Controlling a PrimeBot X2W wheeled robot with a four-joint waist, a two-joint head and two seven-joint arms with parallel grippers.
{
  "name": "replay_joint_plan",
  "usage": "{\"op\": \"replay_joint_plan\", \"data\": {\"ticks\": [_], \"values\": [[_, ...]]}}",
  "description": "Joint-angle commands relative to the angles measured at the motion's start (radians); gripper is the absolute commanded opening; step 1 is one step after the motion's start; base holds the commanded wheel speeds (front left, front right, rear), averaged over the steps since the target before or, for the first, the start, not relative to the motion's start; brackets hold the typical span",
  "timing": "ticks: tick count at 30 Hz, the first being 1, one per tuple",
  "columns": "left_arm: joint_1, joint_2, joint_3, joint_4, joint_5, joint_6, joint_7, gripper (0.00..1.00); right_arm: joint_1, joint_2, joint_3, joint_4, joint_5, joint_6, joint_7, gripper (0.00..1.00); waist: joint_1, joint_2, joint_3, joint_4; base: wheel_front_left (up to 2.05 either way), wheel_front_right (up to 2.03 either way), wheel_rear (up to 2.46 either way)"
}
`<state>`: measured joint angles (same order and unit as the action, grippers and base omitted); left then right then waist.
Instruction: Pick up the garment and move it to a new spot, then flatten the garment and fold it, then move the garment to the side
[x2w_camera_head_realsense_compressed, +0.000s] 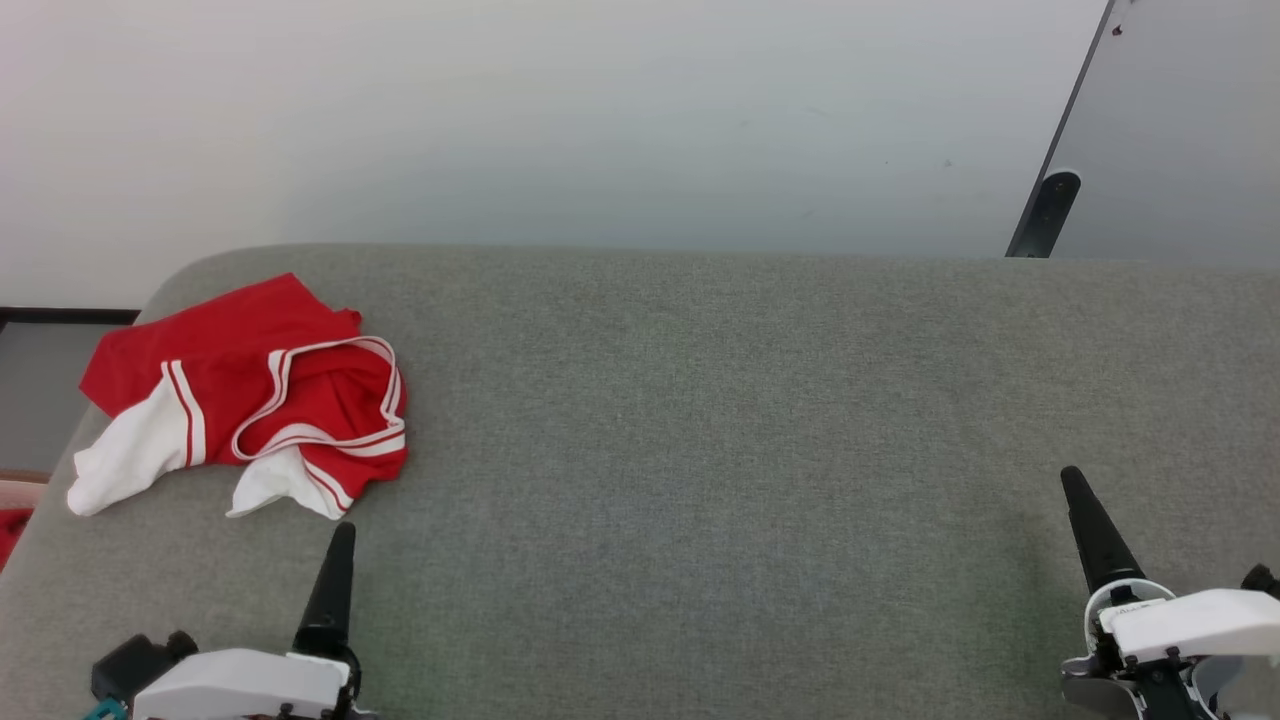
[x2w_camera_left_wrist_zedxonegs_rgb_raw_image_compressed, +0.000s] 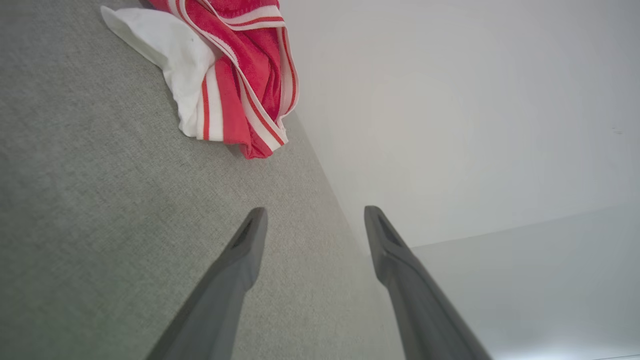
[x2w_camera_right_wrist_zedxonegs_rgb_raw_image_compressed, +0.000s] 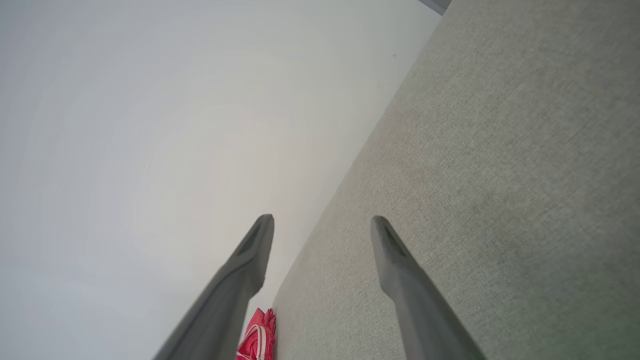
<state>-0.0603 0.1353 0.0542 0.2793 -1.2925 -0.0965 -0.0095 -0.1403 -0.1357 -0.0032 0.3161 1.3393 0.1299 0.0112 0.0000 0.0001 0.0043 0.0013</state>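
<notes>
**Left tool (x2w_camera_left_wrist_zedxonegs_rgb_raw_image_compressed: 312, 215) spread and empty, garment (x2w_camera_left_wrist_zedxonegs_rgb_raw_image_compressed: 235, 75) heaped at a bench (x2w_camera_left_wrist_zedxonegs_rgb_raw_image_compressed: 100, 210) corner**

Left wrist view: both dark fingers (x2w_camera_left_wrist_zedxonegs_rgb_raw_image_compressed: 245, 250) stand apart with nothing between them, hovering over the grey bench. Ahead lies the garment, near but not touching. It is crumpled, with a white sleeve (x2w_camera_left_wrist_zedxonegs_rgb_raw_image_compressed: 170, 50) and striped trim (x2w_camera_left_wrist_zedxonegs_rgb_raw_image_compressed: 255, 15) folded over red cloth, right beside the bench's edge. A pinch here could, I judge, catch just the sleeve or a single layer, so the rest drags or twists. A nudge without a firm hold might push the heap over that edge.

Right wrist view: the right tool (x2w_camera_right_wrist_zedxonegs_rgb_raw_image_compressed: 322, 220) has its fingers apart too and holds nothing. The garment is a small red patch far down the bench edge, well apart from it. This tool looks too distant to help with a first lift, and a one-sided lift may leave the shirt hanging bunched.

Head view: the garment sits at the bench's far left corner, one white sleeve reaching the left edge. A red scrap (x2w_camera_head_realsense_compressed: 8, 535) shows beyond that edge, low on the left, and it could be mistaken for the target. A dark-framed panel (x2w_camera_head_realsense_compressed: 1180, 120) leans at the upper right, well away. Nothing lies between the left tool and the garment.
</notes>
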Motion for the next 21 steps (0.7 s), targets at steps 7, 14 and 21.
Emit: {"op": "replay_joint_plan", "data": {"ticks": [7, 14, 21], "values": [[-0.023, 0.028, -0.012, -0.035, 0.190, 0.025, -0.031, 1.00, -0.063, -0.048, 0.060, 0.021, -0.137, 0.001, -0.038, 1.00, 0.0000, -0.0001, 0.000, 0.001, 0.00, 0.00, 0.00], [-0.014, 0.049, -0.024, -0.061, 0.357, 0.042, -0.056, 1.00, -0.097, -0.072, 0.101, 0.057, -0.261, 0.001, -0.059, 1.00, 0.0000, -0.0001, 0.001, 0.000, 0.00, 0.00, 0.00], [-0.012, 0.067, -0.043, -0.062, 0.490, 0.055, -0.079, 1.00, -0.125, -0.091, 0.122, 0.084, -0.389, 0.001, -0.078, 1.00, 0.0000, -0.0001, 0.001, 0.000, 0.00, 0.00, 0.00]]}}
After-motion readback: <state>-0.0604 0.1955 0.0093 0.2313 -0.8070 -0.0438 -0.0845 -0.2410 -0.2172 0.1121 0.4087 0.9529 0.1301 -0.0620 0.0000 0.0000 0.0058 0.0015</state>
